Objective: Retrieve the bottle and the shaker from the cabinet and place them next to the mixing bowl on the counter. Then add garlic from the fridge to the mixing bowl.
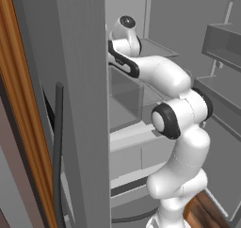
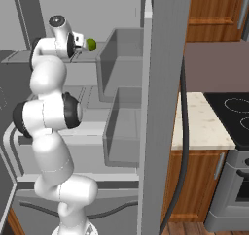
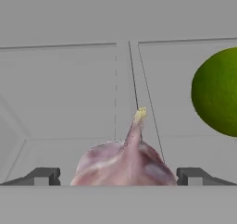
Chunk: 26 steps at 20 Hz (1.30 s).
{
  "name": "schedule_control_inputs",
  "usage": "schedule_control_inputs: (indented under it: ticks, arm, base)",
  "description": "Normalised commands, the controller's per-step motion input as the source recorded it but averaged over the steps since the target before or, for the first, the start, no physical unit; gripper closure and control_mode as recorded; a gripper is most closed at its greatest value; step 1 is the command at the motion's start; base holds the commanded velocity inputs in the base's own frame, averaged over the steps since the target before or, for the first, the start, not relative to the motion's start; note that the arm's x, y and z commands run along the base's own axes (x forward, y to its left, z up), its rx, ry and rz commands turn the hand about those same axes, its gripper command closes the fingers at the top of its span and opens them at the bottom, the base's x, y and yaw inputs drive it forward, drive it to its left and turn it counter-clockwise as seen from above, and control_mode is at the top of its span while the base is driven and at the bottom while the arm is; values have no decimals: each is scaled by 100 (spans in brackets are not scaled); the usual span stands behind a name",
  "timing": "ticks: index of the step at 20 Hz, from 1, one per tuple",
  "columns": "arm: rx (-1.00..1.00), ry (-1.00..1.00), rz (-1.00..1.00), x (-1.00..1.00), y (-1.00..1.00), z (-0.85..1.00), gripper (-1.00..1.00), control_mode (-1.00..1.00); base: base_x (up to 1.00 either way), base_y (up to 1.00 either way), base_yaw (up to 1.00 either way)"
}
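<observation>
The garlic (image 3: 124, 165), a pale pinkish bulb with a thin stem, lies on a grey shelf inside the fridge (image 2: 121, 83). My gripper (image 3: 118, 176) is open, and the bulb sits low between its two dark fingertips (image 3: 44, 176), close to the hand. In the right base view my arm reaches up and into the upper shelf of the fridge, with the hand (image 2: 75, 43) level with that shelf. The bottle, the shaker and the mixing bowl are out of view.
A round green fruit (image 3: 217, 91) lies just right of the garlic on the same shelf (image 2: 91, 44). The open fridge door (image 2: 160, 108) with its dark handle (image 2: 182, 132) stands to my right. Beyond it are the beige counter (image 2: 202, 125), a stove (image 2: 233, 112) and a wooden cabinet (image 2: 214, 10).
</observation>
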Motion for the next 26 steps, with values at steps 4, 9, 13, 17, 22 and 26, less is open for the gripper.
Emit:
schedule_control_inputs:
  ticks: [4,9,13,17,22,26]
  arm:
    - [0,0,0,1,0,0,-100,-100]
    - [0,0,0,0,0,0,100,-100]
    - [0,0,0,0,0,0,100,-100]
    - [0,2,0,0,0,0,100,-100]
    - [1,0,0,-19,0,2,100,-100]
    - [16,-12,0,-100,-40,3,100,-100]
  base:
    - [0,0,0]
    - [0,0,0]
    - [0,0,0]
    - [0,0,0]
    - [0,0,0]
    - [0,0,0]
